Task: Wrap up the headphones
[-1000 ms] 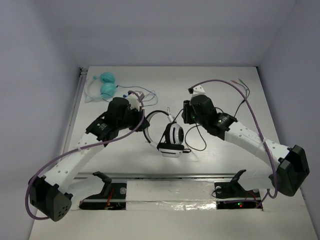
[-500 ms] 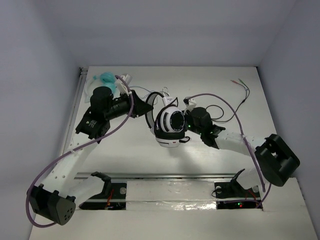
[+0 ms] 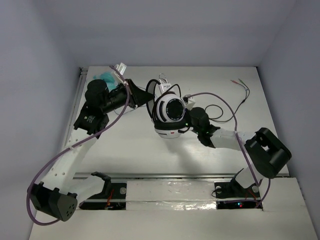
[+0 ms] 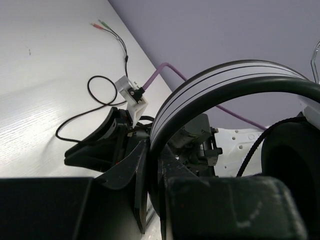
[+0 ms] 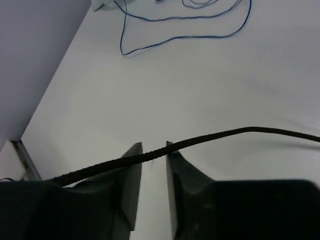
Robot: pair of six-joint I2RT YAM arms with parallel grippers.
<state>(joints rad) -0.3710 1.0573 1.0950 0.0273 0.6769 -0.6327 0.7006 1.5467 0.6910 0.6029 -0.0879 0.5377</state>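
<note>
Wrapping, probably early.
Left gripper (image 3: 147,96) clamps white-banded, striped-cup headphones (image 3: 169,112); right gripper (image 5: 154,150) slightly apart (thin black cable (image 5: 210,136) draped across tips); next: pinch, wind.

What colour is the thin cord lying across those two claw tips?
The cord is black, seen best in the right wrist view.

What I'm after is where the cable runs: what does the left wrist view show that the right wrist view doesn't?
Only the left wrist view shows the headphones, their white band clamped in the left hand, and the coloured plugs far out on the table. Only the right wrist view shows the black cable lying across the tips of the right hand, whose fingers stand slightly apart, and a blue cable beyond. Both show the white table and a stretch of the black cable.
</note>
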